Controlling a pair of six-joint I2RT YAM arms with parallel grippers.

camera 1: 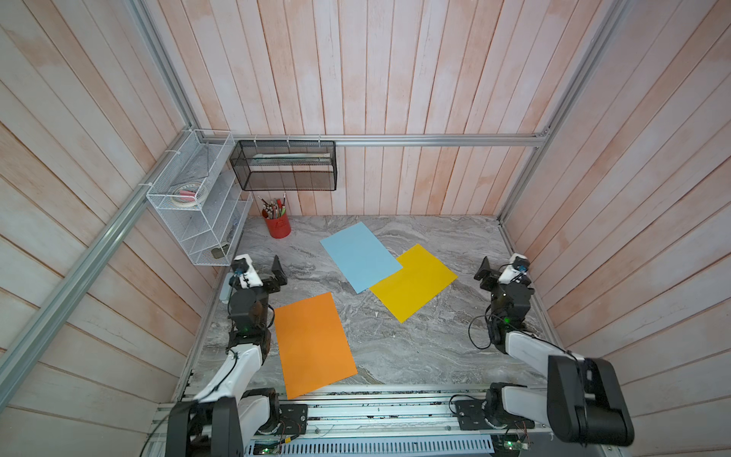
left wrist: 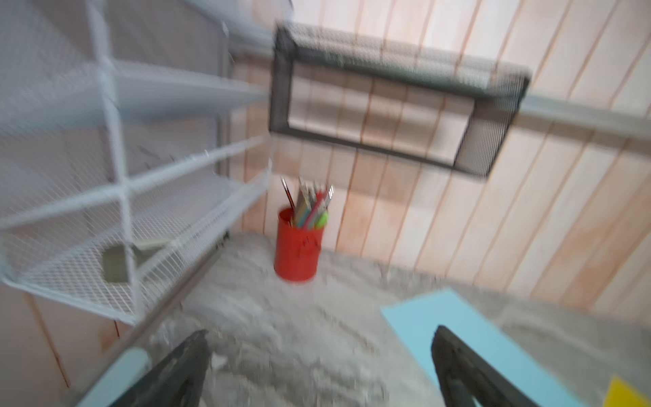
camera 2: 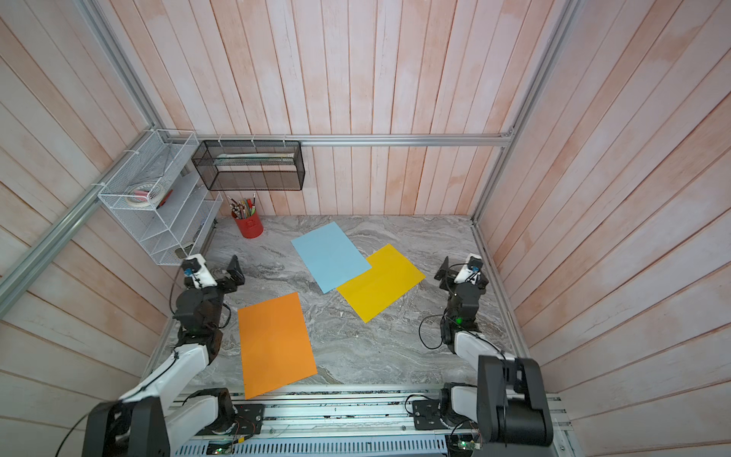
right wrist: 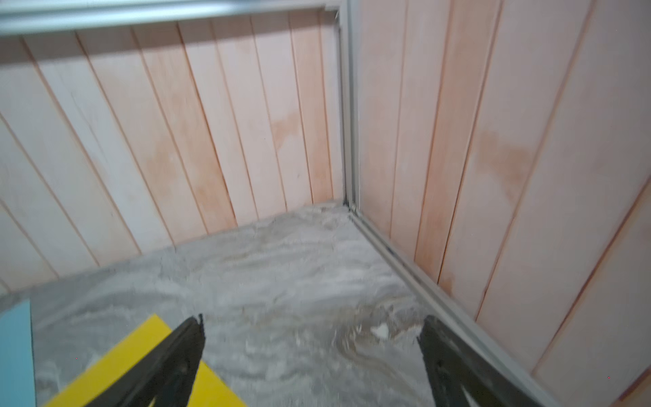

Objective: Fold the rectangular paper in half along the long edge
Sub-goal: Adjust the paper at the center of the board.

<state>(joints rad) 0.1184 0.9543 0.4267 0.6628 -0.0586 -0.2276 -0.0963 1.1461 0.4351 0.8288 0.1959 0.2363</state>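
Note:
Three rectangular paper sheets lie flat on the marble table (camera 1: 395, 348). The orange sheet (camera 1: 312, 342) (camera 2: 275, 344) is at the front left. A blue sheet (camera 1: 360, 257) (left wrist: 422, 313) lies at the back middle, overlapping a corner of the yellow sheet (camera 1: 415, 283) (right wrist: 141, 349). My left gripper (camera 1: 275, 273) (left wrist: 320, 333) hovers open near the left wall, behind the orange sheet, and holds nothing. Near the right wall, right of the yellow sheet, my right gripper (camera 1: 484, 271) (right wrist: 312, 319) is open and empty.
A red pencil cup (camera 1: 278, 227) (left wrist: 297, 250) stands at the back left. A white wire rack (camera 1: 197, 221) and a black mesh basket (camera 1: 285, 166) hang on the walls there. Wooden walls close three sides, and a metal rail (camera 1: 375, 411) runs along the front.

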